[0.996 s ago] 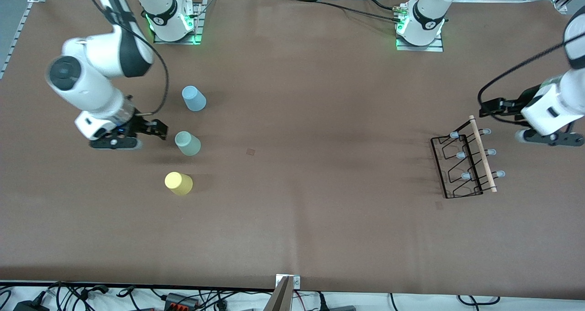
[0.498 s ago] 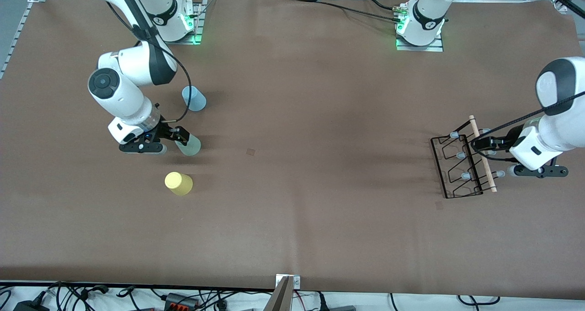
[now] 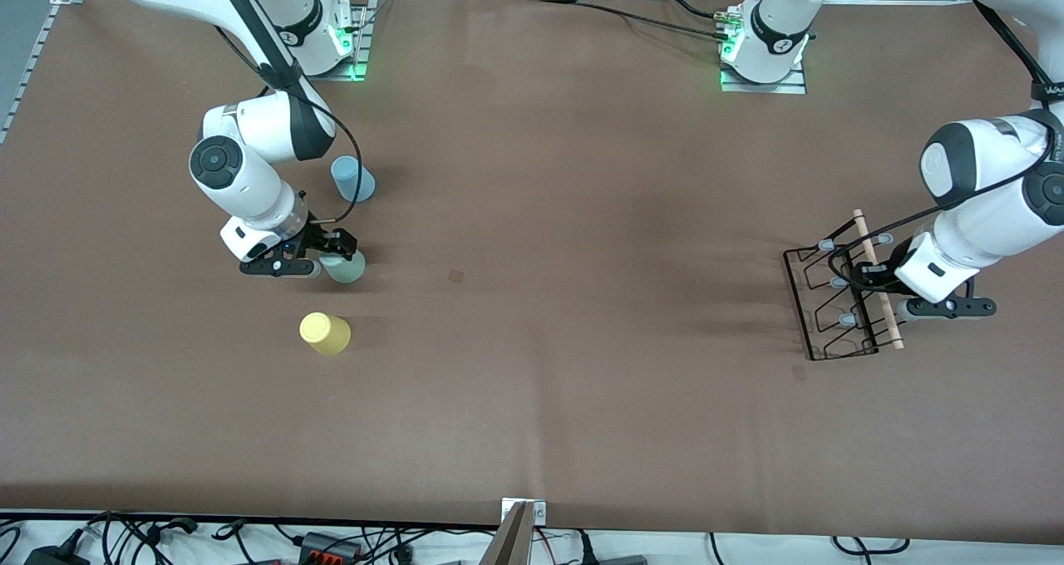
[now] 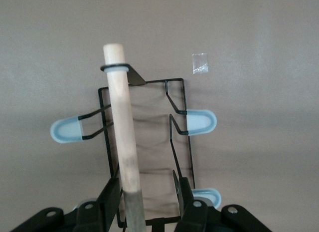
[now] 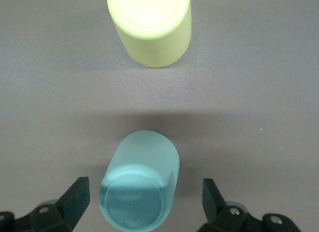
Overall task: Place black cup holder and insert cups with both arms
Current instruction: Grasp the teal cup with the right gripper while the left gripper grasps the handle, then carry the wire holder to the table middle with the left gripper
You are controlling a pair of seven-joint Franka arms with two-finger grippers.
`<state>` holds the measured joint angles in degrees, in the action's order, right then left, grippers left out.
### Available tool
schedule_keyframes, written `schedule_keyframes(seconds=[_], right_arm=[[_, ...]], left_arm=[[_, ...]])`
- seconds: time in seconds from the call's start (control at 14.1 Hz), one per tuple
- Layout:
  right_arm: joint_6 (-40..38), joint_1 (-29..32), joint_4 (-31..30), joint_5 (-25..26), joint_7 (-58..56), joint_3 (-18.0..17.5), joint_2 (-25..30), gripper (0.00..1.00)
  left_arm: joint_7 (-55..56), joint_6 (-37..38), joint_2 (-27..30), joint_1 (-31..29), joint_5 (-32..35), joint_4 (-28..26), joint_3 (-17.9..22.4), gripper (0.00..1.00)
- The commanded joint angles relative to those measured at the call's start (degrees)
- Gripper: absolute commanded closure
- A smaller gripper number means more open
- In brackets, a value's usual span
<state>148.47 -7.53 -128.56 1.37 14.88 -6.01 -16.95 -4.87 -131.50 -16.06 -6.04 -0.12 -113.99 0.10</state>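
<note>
The black cup holder (image 3: 795, 299) stands upright near the left arm's end of the table, its wooden rod handle (image 3: 886, 320) on top. My left gripper (image 3: 869, 277) is low over it. In the left wrist view my left gripper (image 4: 147, 202) is open, with the rod (image 4: 122, 127) between the fingers, close to one of them. My right gripper (image 3: 331, 249) is open, its fingers on either side of the upturned pale green cup (image 3: 347, 269), which also shows in the right wrist view (image 5: 142, 182). The yellow cup (image 3: 325, 333) stands nearer the camera, the light blue cup (image 3: 353, 179) farther from it.
The holder's grey-capped pegs (image 4: 199, 122) stick out on both sides of the rod. A small clear square (image 3: 456, 276) lies on the brown table between the cups and the holder, much nearer the cups. Both arm bases (image 3: 765, 46) stand at the table's back edge.
My right gripper has moved down and in from the table's end to straddle the pale green cup. My left gripper has moved in over the holder's rod handle. Cups and holder have not moved.
</note>
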Motion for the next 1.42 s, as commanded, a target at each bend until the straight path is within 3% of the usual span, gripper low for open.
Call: schedule_keyframes(seconds=[0.0, 0.36, 0.57, 0.64, 0.78, 0.92, 1.14, 1.35], right_arm=[[4.1, -0.65, -2.04, -0.4, 0.5, 0.21, -0.8, 0.0], [4.1, -0.65, -2.13, -0.4, 0.41, 0.21, -1.51, 0.0], [3.93, -0.74, -2.13, -0.32, 0.41, 0.21, -1.51, 0.0], [3.93, -0.65, -2.13, -0.4, 0.41, 0.21, -1.51, 0.19], [3.84, -0.65, -2.05, -0.31, 0.41, 0.21, -1.51, 0.7], [3.66, -0.65, -2.05, -0.31, 0.5, 0.21, -1.51, 0.97], [1.83, -0.65, -1.52, -0.23, -1.16, 0.21, -0.28, 1.0], [-3.26, -0.3, -1.43, -0.05, -4.93, 0.3, 3.14, 1.0]], left_arm=[[-0.05, 0.36, 2.52, -0.38, 1.08, -1.84, -0.19, 0.74], [-0.05, 1.42, 2.52, -1.78, 1.08, -1.41, -0.19, 0.98], [0.12, 4.91, 3.14, -1.78, 1.08, 1.48, -0.62, 0.99], [0.04, 7.46, 3.14, -1.61, 1.08, 3.93, -0.89, 0.99], [-1.8, 10.29, 2.79, -0.91, 1.09, 9.12, -1.5, 0.99], [-1.64, 12.39, 2.79, 0.49, 1.08, 11.86, -3.87, 0.99], [0.37, 15.13, 2.79, 0.68, 1.0, 13.53, -10.36, 0.99], [11.07, 14.78, 2.26, 1.37, 1.0, 13.54, -16.17, 0.99]])
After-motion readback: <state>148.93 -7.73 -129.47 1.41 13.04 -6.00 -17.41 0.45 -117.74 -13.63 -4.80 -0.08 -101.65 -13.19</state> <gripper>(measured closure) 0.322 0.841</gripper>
